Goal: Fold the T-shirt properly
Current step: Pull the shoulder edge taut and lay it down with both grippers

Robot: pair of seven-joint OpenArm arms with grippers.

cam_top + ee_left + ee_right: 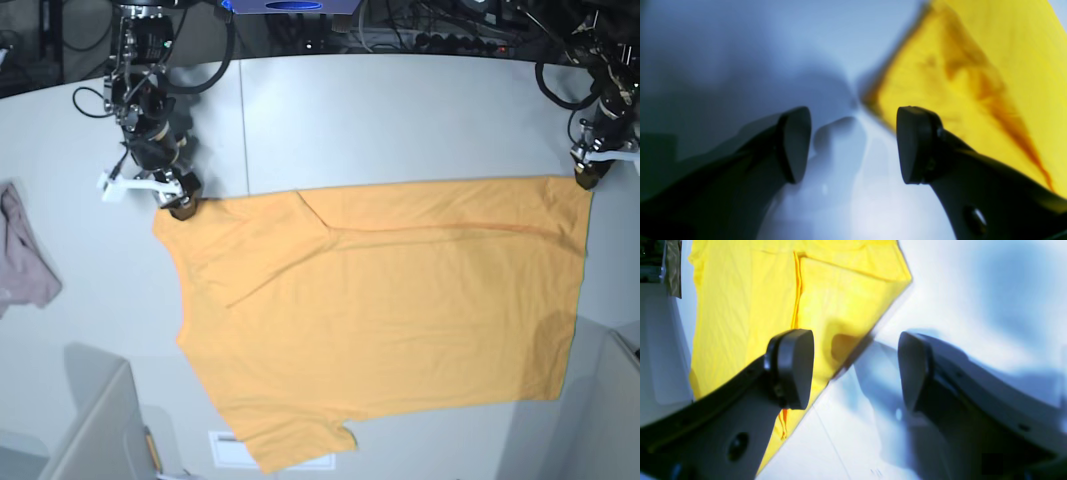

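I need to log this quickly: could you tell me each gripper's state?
Left gripper: open, holding nothing, beside the T-shirt corner.
Right gripper: open, T-shirt edge between its jaws, ungripped.

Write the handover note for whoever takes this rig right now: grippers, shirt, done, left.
Left gripper: open, nothing between the pads, just off the T-shirt's far hem corner.
Right gripper: open, empty, straddling the shirt's edge at the far shoulder corner.
T-shirt: on the table, largely flat, its far long edge and far sleeve folded onto the body.
Small pinkish cloth: off to the side, apart from the shirt.
Done: one lengthwise fold.
Left: the near side and sleeve, then the crosswise folds.
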